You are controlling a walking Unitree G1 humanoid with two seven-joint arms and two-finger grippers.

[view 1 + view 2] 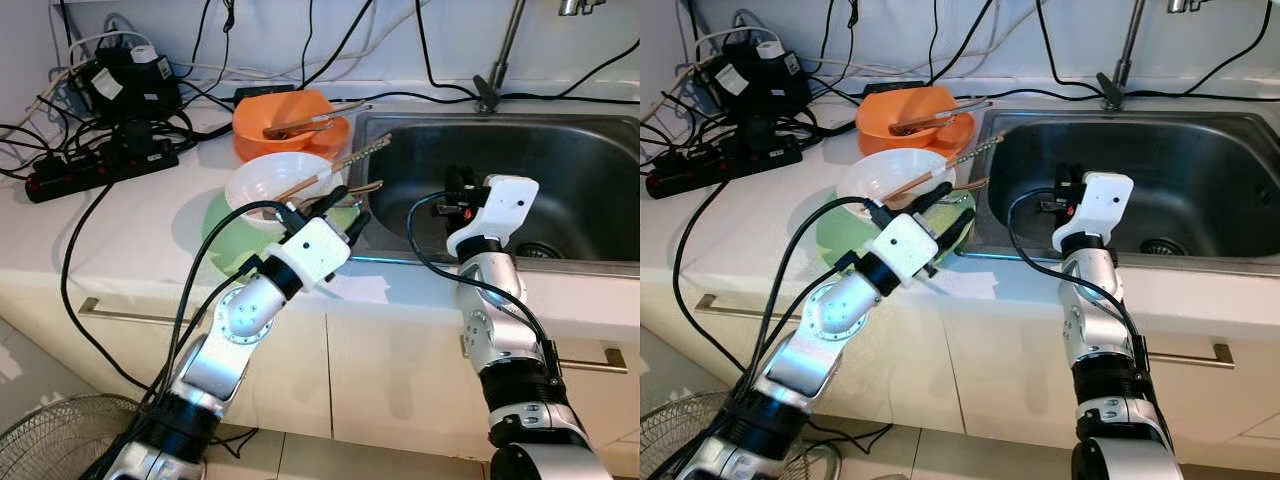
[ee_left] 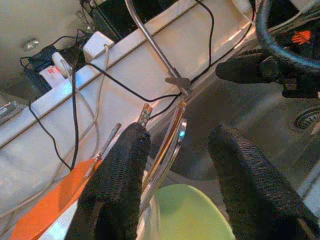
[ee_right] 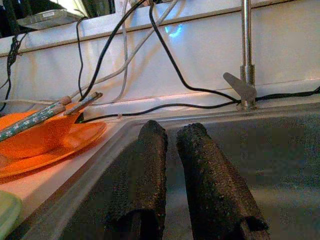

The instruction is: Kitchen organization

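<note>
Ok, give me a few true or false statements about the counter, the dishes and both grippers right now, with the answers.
1. The white bowl sits on the green plate. True.
2. The left gripper is shut tight. False: its fingers are spread apart, utensils showing between them.
3. The right gripper is over the sink. True.
4. The orange bowl lies inside the sink. False: it is on the counter beside it.
5. The power strip lies on the counter. True.
</note>
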